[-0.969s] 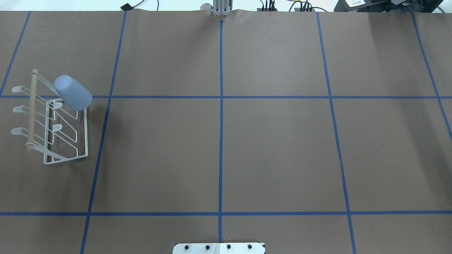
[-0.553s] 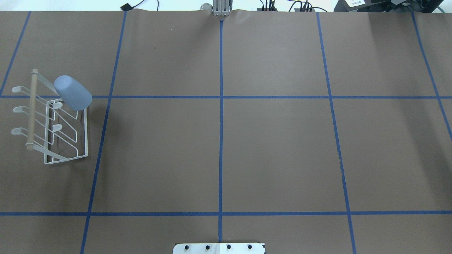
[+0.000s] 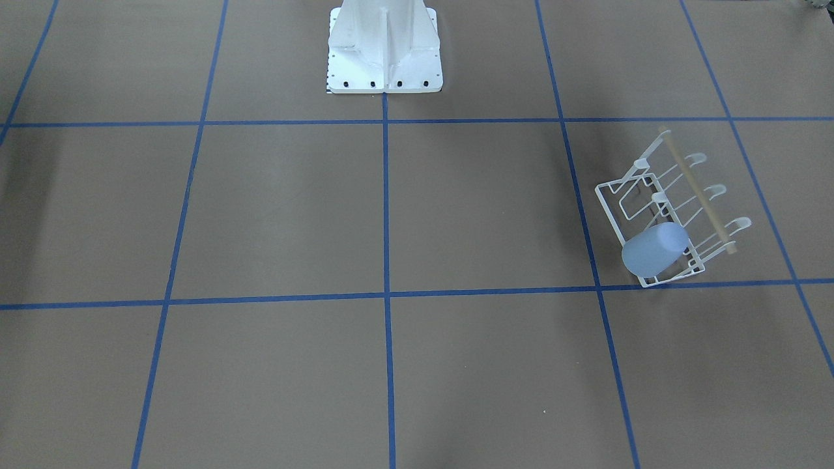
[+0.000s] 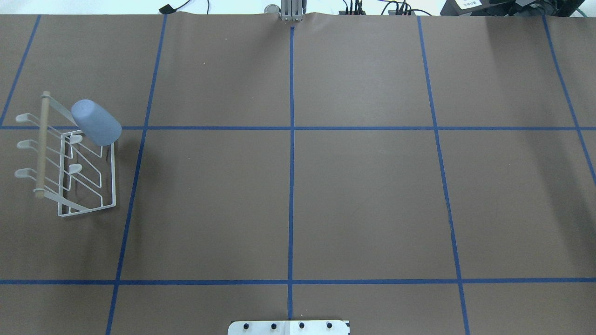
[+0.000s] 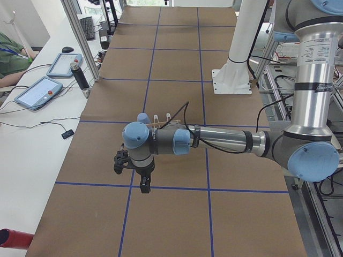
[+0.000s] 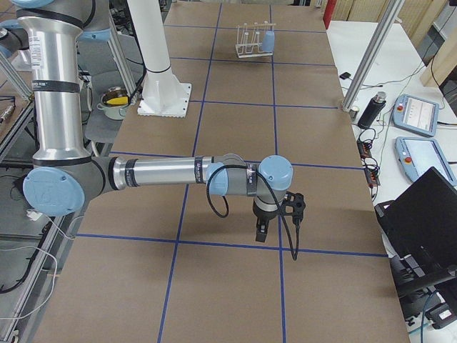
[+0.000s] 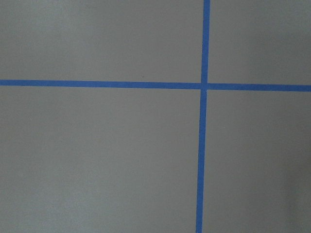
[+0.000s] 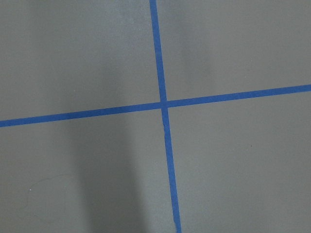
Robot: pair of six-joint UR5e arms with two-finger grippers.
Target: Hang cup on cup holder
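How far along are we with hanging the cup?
Done, it seems: the pale-blue plastic tumbler sits tilted over an end prong of the white wire rack. In hand: nothing; the left arm and right arm are away from it. Left: nothing visible.

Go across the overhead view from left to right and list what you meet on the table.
cup holder's wooden rod → cup → robot's base plate. The holder's wire frame overlaps the cup, so it is left out.
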